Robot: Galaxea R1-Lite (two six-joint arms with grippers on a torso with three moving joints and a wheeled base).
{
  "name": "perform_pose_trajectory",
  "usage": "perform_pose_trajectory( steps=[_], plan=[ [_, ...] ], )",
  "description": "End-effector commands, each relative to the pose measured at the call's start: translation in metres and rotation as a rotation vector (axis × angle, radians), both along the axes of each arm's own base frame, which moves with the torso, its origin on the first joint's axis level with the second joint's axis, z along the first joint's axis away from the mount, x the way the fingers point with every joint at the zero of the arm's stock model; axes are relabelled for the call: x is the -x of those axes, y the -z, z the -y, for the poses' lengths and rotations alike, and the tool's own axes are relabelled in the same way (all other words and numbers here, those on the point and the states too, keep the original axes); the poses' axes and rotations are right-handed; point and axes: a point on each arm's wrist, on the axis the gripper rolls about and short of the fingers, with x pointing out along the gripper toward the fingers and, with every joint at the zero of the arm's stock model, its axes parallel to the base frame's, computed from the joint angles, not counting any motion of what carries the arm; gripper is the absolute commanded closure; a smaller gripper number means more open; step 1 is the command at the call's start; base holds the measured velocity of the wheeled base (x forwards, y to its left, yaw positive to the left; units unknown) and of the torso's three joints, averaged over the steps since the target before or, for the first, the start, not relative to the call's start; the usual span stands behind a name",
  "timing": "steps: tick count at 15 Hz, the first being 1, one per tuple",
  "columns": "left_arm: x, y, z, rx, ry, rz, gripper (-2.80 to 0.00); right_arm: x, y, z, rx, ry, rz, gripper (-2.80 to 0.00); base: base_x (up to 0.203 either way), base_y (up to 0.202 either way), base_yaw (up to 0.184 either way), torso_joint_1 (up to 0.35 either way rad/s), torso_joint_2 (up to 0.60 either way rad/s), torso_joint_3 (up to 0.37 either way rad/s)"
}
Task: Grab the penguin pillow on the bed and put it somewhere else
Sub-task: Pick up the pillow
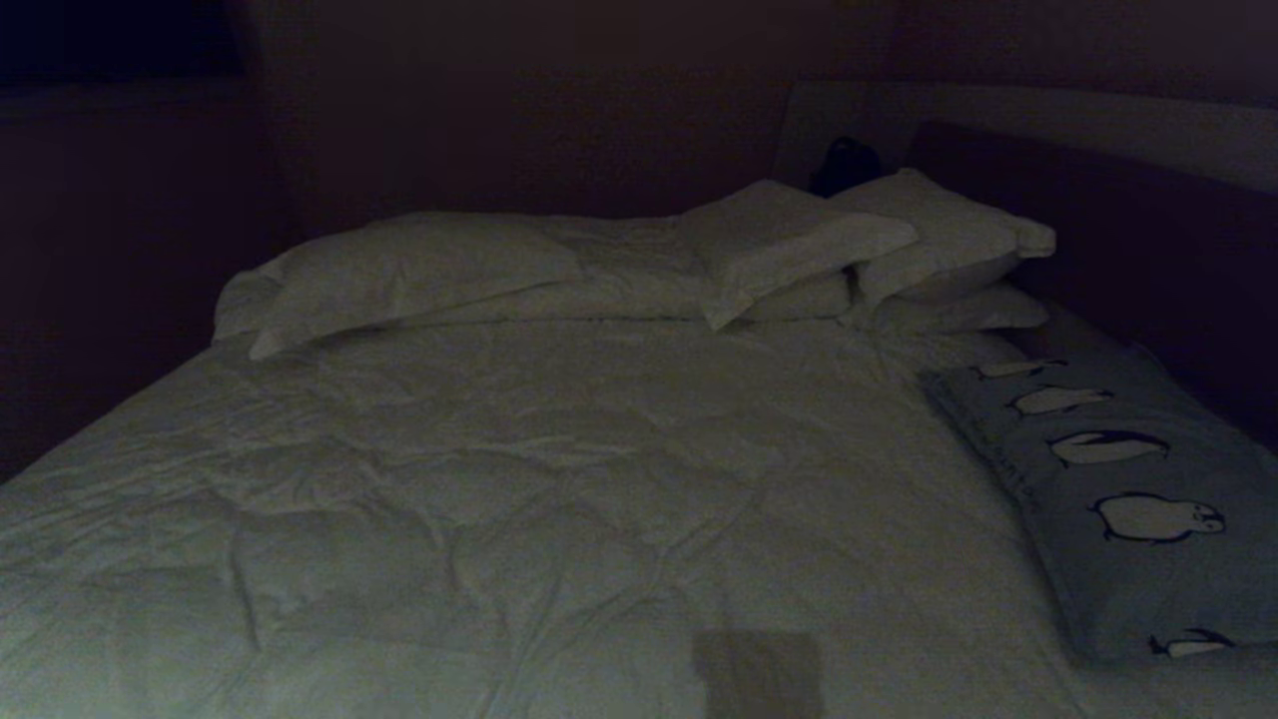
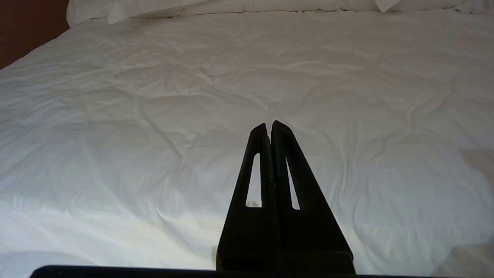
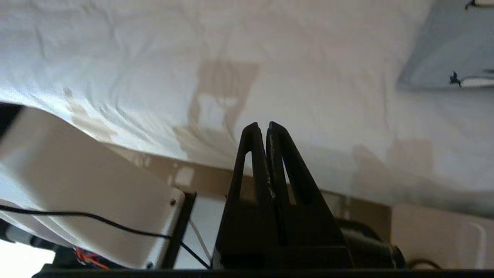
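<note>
At bed's (image 1: 499, 479) right edge, penguin pillow (image 1: 1128, 499).

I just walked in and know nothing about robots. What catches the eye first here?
A big bed with a rumpled white cover fills the view. Along its right edge, beside the dark headboard, lies a grey-blue penguin pillow; plain white pillows are heaped at the far end. Two black robot hands, the left hand and right hand, both shut and empty, point over the cover.
</note>
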Motion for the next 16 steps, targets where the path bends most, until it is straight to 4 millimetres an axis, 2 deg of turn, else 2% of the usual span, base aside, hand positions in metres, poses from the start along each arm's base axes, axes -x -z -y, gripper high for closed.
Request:
perform_pose_trajectory(
  steps=[1,3,5,7,11,16],
  plan=[
    [0.000,0.000,0.000,0.000,-0.001,0.000,0.00,0.000,-0.003,0.003,-0.016,-0.028,0.029,0.00,0.000,0.000,0.000,0.000,0.00,0.000],
    [0.000,0.000,0.000,0.000,-0.001,0.000,0.00,0.006,-0.004,0.011,-0.021,-0.087,0.063,0.00,0.000,0.000,0.000,0.000,0.00,0.000],
    [0.000,0.000,0.000,0.000,0.001,0.000,0.00,0.008,0.002,0.012,-0.038,-0.062,0.069,0.00,0.000,0.000,0.000,0.000,0.00,0.000],
    [0.000,0.000,0.000,0.000,-0.001,0.000,0.00,0.005,0.009,0.013,-0.015,0.026,0.139,0.00,0.000,0.000,0.000,0.000,0.00,0.000],
    [0.000,0.000,0.000,0.000,-0.001,0.000,0.00,-0.008,0.024,0.017,0.036,0.272,0.405,0.00,0.000,0.000,0.000,0.000,0.00,0.000],
    [0.000,0.000,0.000,0.000,-0.001,0.000,0.00,-0.009,0.044,0.018,0.069,0.291,0.462,0.00,0.000,0.000,0.000,0.000,0.00,0.000]
  ],
)
